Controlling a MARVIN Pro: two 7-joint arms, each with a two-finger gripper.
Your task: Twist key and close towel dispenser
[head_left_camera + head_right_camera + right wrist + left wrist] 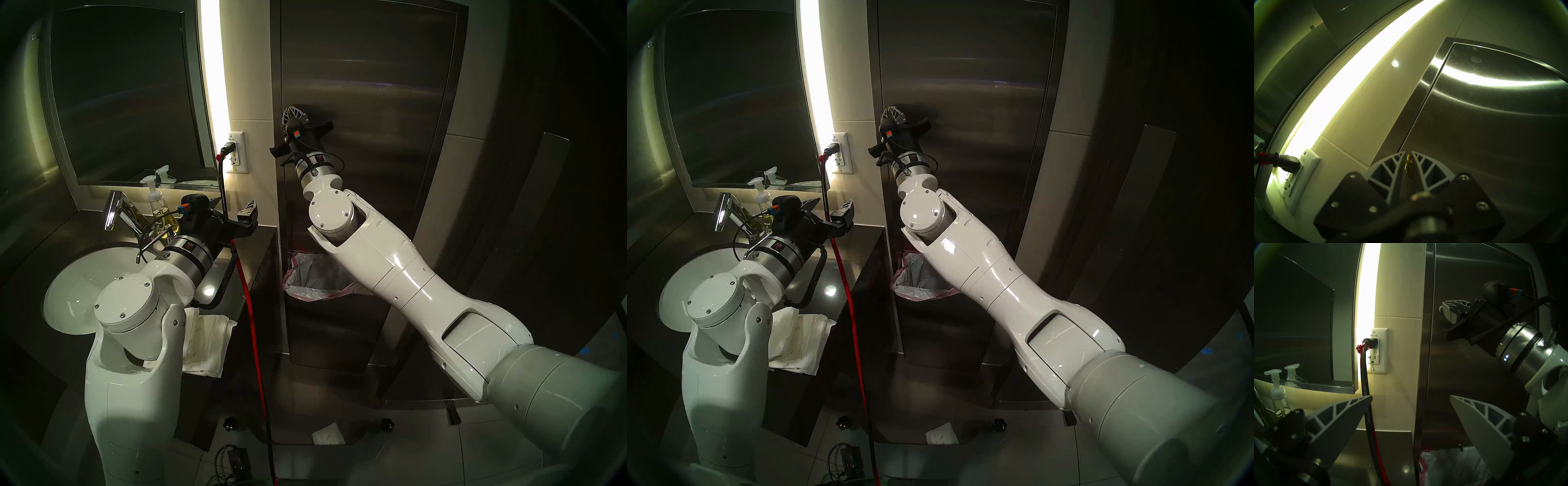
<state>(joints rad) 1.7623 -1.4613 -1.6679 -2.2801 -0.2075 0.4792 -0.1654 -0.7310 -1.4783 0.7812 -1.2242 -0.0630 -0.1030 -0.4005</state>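
The towel dispenser [373, 101] is a tall brushed-steel wall cabinet; it also shows in the right head view [966, 85] and both wrist views [1474, 378] [1491, 118]. Its door edge lies close along the frame. My right gripper [295, 117] [895, 115] [1443, 308] [1408, 152] is at the door's left edge, shut on the brass key [1409, 165], which stands edge-on between the fingers. The lock cylinder is a silver glint [1440, 308] at the fingertips. My left gripper [233, 203] [829, 203] [1410, 396] is open and empty over the counter, left of the cabinet.
The lined waste bin [315, 278] is in the cabinet's lower part, under my right forearm. A wall outlet [236, 152] holds a plug with a red-black cord [251, 322] hanging by my left gripper. Mirror [118, 95], faucet [113, 210], soap bottle [156, 200], sink [78, 288], white towels [207, 342].
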